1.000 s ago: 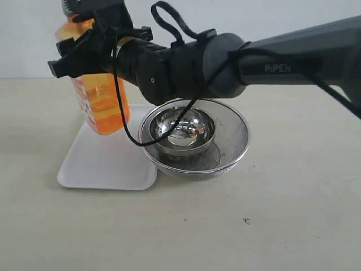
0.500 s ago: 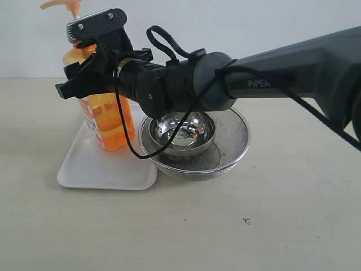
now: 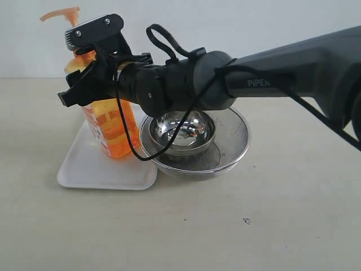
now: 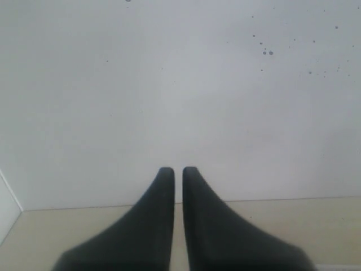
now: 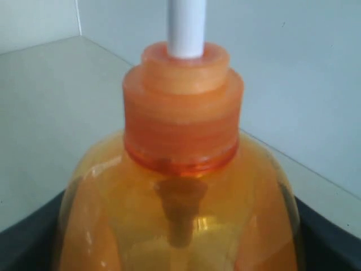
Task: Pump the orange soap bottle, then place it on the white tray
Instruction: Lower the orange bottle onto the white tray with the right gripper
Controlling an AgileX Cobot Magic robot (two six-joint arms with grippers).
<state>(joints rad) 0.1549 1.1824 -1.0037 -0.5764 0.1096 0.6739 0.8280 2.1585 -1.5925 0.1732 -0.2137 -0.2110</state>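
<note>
The right gripper [image 3: 90, 84] clamps the tall translucent orange plastic soap bottle [image 3: 110, 127] at its shoulder, leaning, base on or just above the flat white rectangular tray [image 3: 84, 169]; released tilted, it may topple.

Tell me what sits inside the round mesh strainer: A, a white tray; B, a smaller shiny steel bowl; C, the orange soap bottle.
B: a smaller shiny steel bowl nests inside the mesh strainer, while the orange soap bottle is over the white tray beside it.
</note>
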